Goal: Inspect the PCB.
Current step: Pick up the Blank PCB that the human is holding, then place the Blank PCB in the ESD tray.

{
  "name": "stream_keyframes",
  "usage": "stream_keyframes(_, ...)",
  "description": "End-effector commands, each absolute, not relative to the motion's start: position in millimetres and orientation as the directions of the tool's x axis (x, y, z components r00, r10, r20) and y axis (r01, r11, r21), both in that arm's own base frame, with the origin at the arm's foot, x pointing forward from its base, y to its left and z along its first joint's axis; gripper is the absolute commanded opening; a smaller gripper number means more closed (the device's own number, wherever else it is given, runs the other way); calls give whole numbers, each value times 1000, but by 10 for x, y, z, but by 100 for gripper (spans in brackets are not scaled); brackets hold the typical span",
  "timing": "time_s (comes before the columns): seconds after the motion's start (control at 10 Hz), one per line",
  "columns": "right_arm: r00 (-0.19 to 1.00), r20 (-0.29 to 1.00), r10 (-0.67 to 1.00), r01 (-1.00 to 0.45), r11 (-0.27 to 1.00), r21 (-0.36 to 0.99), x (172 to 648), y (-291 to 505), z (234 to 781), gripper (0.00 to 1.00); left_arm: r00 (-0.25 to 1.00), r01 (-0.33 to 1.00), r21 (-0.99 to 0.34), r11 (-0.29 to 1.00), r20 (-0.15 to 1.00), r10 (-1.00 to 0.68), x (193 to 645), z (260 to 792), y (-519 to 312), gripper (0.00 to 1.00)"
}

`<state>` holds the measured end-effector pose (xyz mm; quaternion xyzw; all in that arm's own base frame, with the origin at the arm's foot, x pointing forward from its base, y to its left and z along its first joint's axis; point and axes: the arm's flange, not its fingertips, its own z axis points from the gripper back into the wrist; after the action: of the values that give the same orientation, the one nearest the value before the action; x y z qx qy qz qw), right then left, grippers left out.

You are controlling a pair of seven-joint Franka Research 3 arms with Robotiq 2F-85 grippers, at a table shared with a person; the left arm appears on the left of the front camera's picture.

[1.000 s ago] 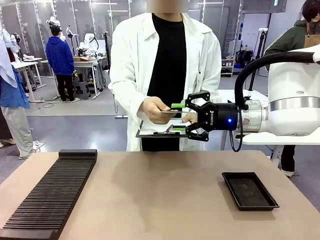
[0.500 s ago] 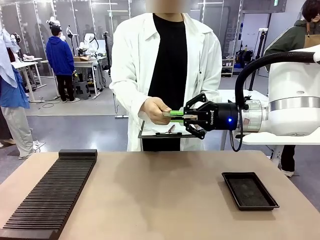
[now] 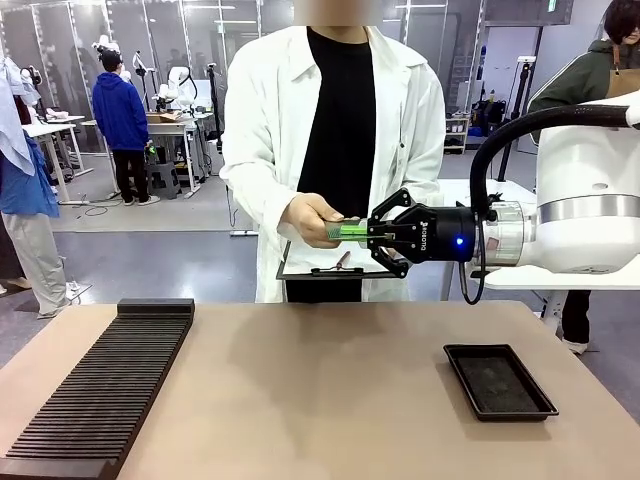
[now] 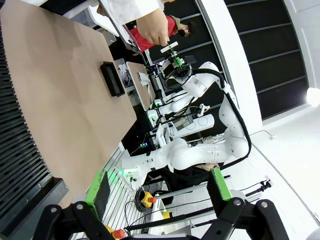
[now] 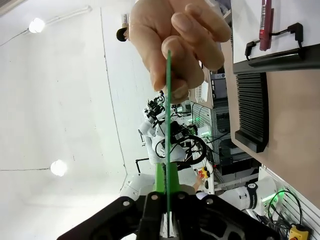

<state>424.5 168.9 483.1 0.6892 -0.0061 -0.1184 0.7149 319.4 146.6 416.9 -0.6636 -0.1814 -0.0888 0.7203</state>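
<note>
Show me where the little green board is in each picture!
Front view: the board sits mid-picture, between the person's hand and the right tool.
Left wrist view: the board is near the top, just below the person's hand.
Right wrist view: the board is a thin green line up the middle, edge-on.
Shared landmark: the person's hand pinching it.

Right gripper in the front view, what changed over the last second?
The right gripper, open a second ago, shut on the thin green circuit board held out by the person's hand. The hand still grips it; the black shallow tray stayed put.
</note>
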Motion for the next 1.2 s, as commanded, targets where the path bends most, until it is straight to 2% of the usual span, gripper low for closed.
stream_keyframes(0.0, 964, -142, -224, 161, 69, 985, 4265, 1667, 4733, 0, 920, 366, -924, 110, 377, 106, 3180, 4183, 1477, 100)
stream_keyframes(0.1, 972, -154, -178, 161, 22, 987, 4245, 1689, 4831, 0, 920, 366, -924, 110, 377, 106, 3180, 4183, 1477, 100)
stream_keyframes(1.1, 972, -154, -178, 161, 22, 987, 4245, 1689, 4831, 0, 920, 366, -924, 110, 377, 106, 3180, 4183, 1477, 100)
